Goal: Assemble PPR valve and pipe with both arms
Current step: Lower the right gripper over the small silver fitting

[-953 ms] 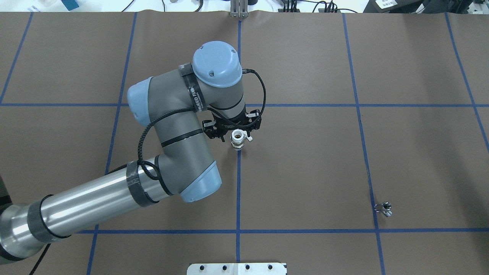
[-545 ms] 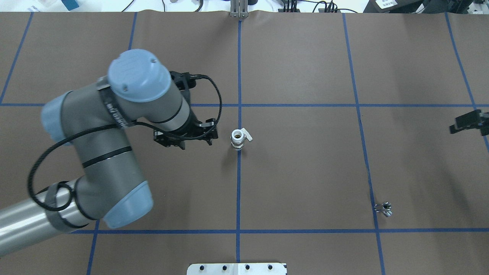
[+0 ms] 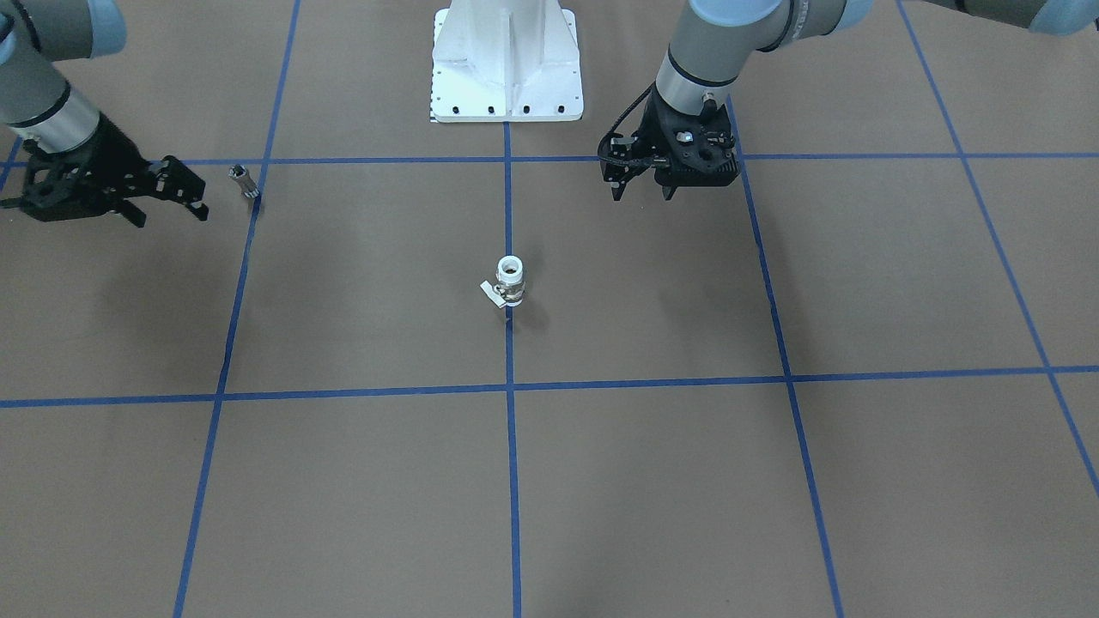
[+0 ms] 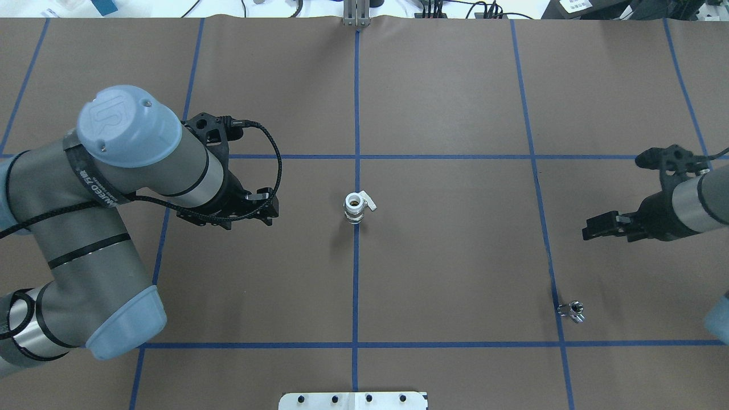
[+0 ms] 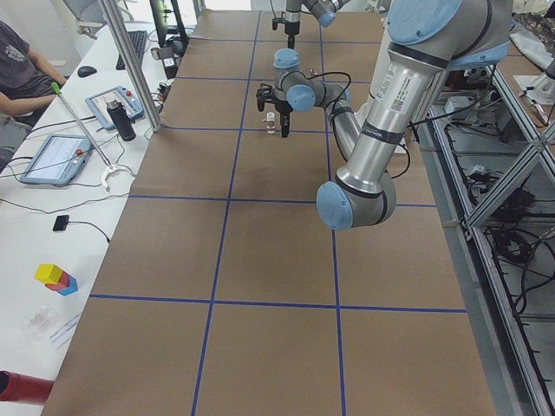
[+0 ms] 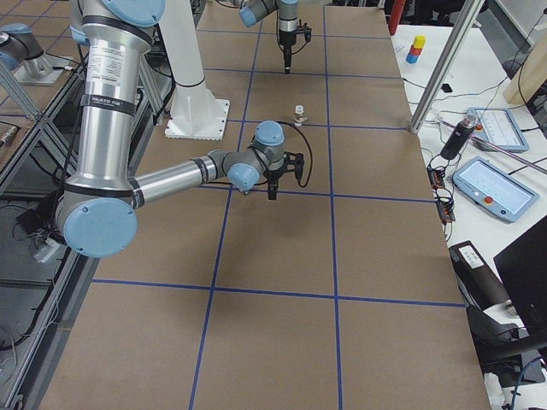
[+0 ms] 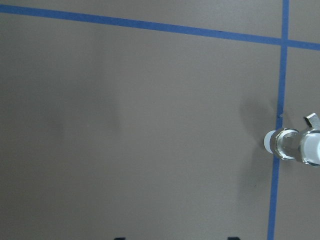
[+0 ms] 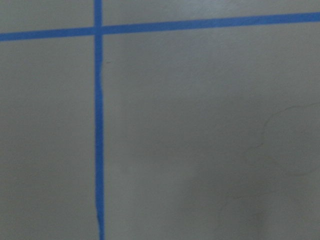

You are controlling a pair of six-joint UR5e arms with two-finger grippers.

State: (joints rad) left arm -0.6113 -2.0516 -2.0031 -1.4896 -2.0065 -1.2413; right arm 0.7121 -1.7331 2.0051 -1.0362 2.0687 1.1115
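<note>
The white PPR valve (image 4: 354, 206) stands upright on the centre blue line, collar up and handle to one side; it also shows in the front view (image 3: 510, 281) and at the right edge of the left wrist view (image 7: 295, 145). The small silvery pipe (image 4: 572, 311) lies near the right front of the table, also in the front view (image 3: 244, 181). My left gripper (image 4: 249, 223) is open and empty, hanging left of the valve and apart from it (image 3: 642, 194). My right gripper (image 4: 609, 233) is open and empty, above the table beyond the pipe (image 3: 167, 215).
The brown table cover carries a grid of blue tape lines (image 4: 356, 285). The white bolted pedestal (image 3: 506, 60) stands at the robot's side of the table. An operators' desk with tablets (image 6: 491, 188) and a metal post (image 6: 436, 73) runs along the far edge.
My left gripper has drawn away to the left from the valve, which stays standing in place. My right arm has come in from the right edge toward the pipe's side.
</note>
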